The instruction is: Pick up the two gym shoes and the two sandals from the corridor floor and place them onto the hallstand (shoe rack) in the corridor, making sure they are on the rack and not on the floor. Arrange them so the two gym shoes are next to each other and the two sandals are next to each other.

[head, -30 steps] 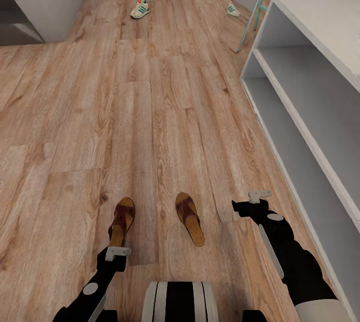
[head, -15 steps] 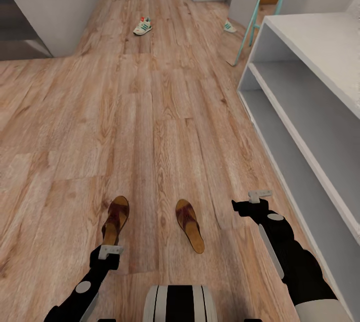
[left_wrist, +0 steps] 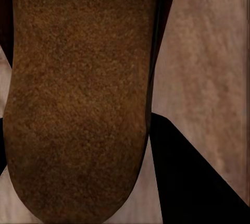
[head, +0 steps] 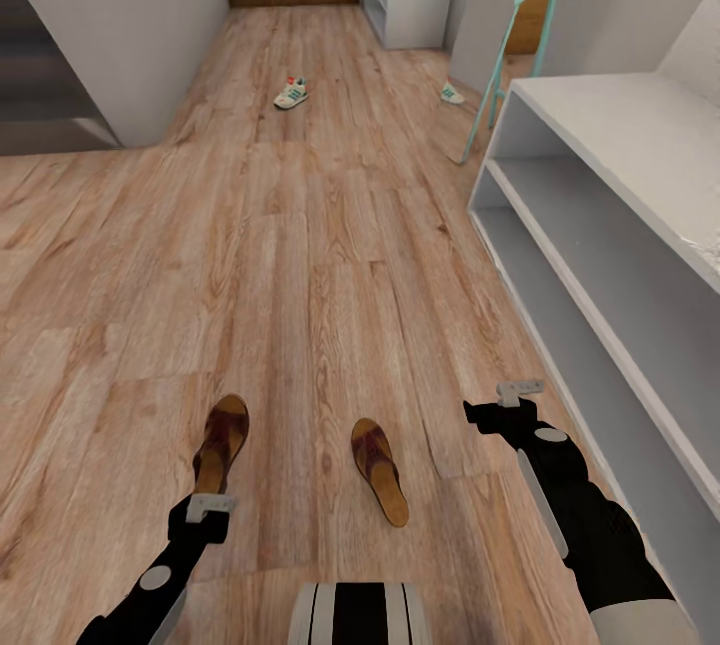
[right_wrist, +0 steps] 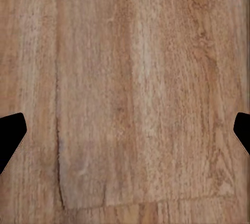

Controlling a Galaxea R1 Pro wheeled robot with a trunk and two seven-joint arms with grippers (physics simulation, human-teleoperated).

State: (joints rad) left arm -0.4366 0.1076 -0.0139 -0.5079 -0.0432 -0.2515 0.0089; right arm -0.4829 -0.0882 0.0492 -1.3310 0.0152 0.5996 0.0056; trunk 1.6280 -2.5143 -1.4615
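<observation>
Two sandals (head: pixel 222 443) (head: pixel 380 470) near, two gym shoes (head: pixel 291 93) (head: pixel 452 94) far

I get bright, even light on the corridor floor (head: pixel 300 255); soft, faint shadows beside the sandals (head: pixel 379 470); no glare; my left wrist view is coarse and blurred.

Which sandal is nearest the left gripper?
The sandal on the robot's left; its heel sits between the left gripper's fingers, unlike the other sandal.
</observation>
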